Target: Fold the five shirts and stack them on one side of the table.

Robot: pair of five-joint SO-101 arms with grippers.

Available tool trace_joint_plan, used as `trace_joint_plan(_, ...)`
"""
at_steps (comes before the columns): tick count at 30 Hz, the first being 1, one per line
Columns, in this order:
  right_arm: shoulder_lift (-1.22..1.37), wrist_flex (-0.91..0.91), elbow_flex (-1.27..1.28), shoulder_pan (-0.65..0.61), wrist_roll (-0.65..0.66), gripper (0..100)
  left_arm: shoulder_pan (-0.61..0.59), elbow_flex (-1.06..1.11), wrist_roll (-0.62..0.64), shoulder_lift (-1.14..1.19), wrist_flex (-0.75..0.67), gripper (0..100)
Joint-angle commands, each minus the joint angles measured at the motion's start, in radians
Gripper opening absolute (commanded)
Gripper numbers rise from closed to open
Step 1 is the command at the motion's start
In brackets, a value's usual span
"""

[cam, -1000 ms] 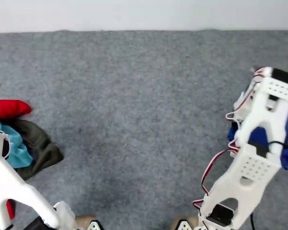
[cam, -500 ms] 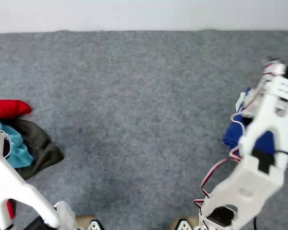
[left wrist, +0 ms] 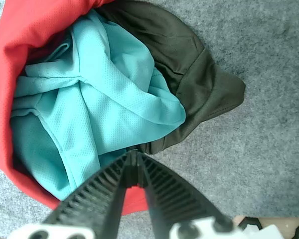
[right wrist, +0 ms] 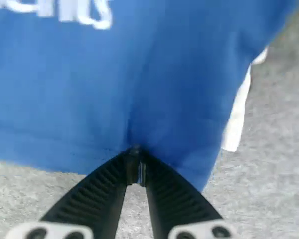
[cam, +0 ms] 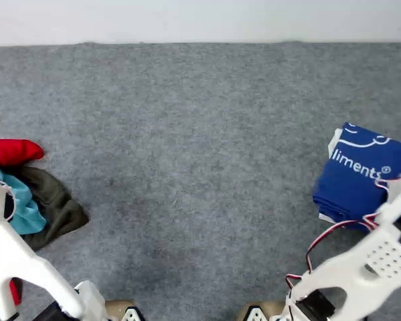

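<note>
**High view.** Desk [cam: 200, 167] has a grey, felt-like top. On the right, a blue shirt [cam: 364, 177] lies folded on a white shirt [cam: 334, 144], whose edge peeks out beneath. I read this as the stack, two of five done. On the left is a loose heap of red shirt [cam: 13, 152], teal shirt [cam: 23, 208] and dark shirt [cam: 57, 204], all unfolded. Left arm [cam: 13, 257] stands by the heap. Right arm [cam: 371, 264] stands just beside the stack.

**Left wrist view.** Left gripper [left wrist: 133, 158] is clenched with nothing seen in it, its tips over the heap's rim where teal meets red. The teal lies on top, cupped in the red. The dark shirt sits partly under both.

**Right wrist view.** Right gripper [right wrist: 134, 157] is clenched, tips touching the blue shirt's hem, and a crease runs up from them. I cannot tell whether cloth is nipped.

**Judgement.**
- The step in hand is tidying the stack with the right gripper, before fetching the next shirt from the heap.
- Take the teal, since it lies uppermost.
- Part the jaws first, then pinch a single layer near an edge.
- Lift straight up so red and dark do not drag along, then lay it flat mid-desk.
- The right gripper should part its jaws before backing off, or the blue may slide off the white.
</note>
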Motion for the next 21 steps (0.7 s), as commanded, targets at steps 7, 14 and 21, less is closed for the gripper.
trace_joint_plan(7,-0.225,0.041,-0.014,0.007,0.009,0.9,0.005,-0.008,0.009,-0.031,0.009,2)
trace_joint_plan(14,-0.487,0.042,-0.008,-0.094,0.006,0.9,0.002,-0.010,0.009,-0.032,0.017,2)
trace_joint_plan(21,-0.651,0.044,0.089,-0.162,0.003,0.9,0.005,-0.025,-0.026,-0.031,0.025,7)
